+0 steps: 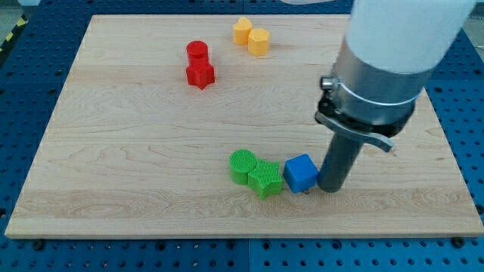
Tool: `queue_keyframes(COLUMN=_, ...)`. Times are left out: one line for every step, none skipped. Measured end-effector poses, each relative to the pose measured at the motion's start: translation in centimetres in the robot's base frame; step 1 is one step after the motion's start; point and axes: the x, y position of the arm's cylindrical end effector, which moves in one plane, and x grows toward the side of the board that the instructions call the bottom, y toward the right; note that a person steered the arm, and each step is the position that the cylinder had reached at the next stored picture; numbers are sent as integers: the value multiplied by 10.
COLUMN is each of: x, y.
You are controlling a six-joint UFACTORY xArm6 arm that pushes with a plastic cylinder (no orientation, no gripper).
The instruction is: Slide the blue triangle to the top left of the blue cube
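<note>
My tip [330, 189] touches the right side of the blue cube [301, 173] on the worktop [136, 151]. A green star [265, 178] sits left of the cube. No gripper shows.

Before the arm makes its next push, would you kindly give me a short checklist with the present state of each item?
1. Blue triangle in view: not ok. No blue triangle shows; the arm may hide it.
2. Blue cube located: ok, near the view's bottom centre of the wooden board.
3. My tip placed: ok, at the blue cube's right side, touching or nearly so.
4. Space at the cube's top left: ok, bare wood there.
5. Neighbours: not ok. The green star-shaped block sits against the cube's left, with the green round block beside it.
6. Red blocks and yellow blocks out of the way: ok, far toward the view's top.
</note>
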Motion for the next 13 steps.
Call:
queue_keyframes(x=-2, y=-4)
queue_keyframes(x=-12, y=38)
queue_keyframes(x=-66, y=106)
queue_keyframes(x=-147, y=138)
queue_keyframes(x=-226, y=114)
queue_keyframes(x=-254, y=75)
queue_keyframes(x=-240, y=75)
queue_keyframes(x=-216, y=69)
queue_keyframes(x=-206, y=57)
queue_keyframes(x=-185, y=57)
queue_keyframes(x=-166, y=57)
queue_keyframes(x=-148, y=57)
queue_keyframes(x=-140, y=57)
